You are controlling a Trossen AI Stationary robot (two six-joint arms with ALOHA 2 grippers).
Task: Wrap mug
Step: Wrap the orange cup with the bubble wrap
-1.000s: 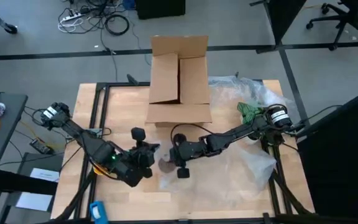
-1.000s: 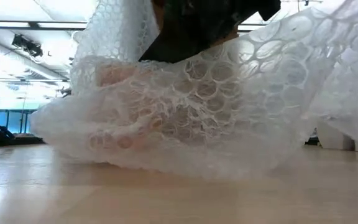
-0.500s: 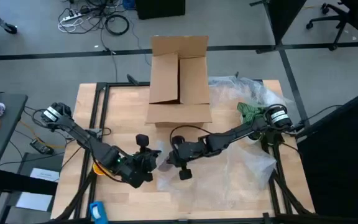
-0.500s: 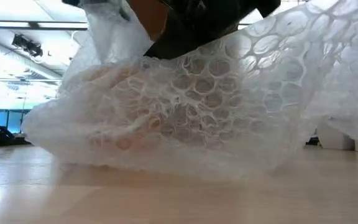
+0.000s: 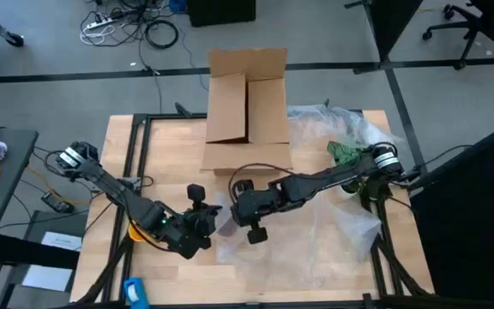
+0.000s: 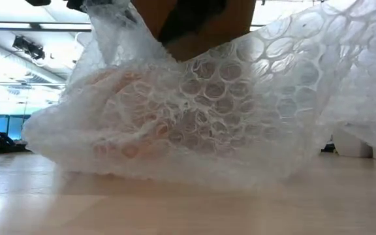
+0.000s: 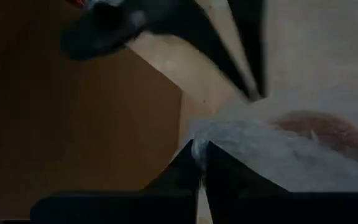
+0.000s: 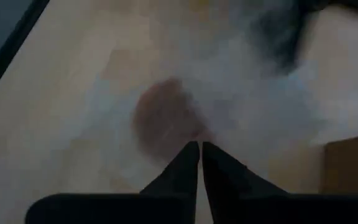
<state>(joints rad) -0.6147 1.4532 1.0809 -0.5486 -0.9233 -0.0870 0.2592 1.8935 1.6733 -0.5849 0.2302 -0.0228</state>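
No writing legible on mug point(image 8: 166, 118) or bubble wrap point(image 6: 240, 111)

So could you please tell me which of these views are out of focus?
Both wrist views are soft: the right one smears the clear bubble wrap sheet into haze, the left one blurs everything beyond its left claw. The low view renders the bubbles crisply; the high view is sharp.
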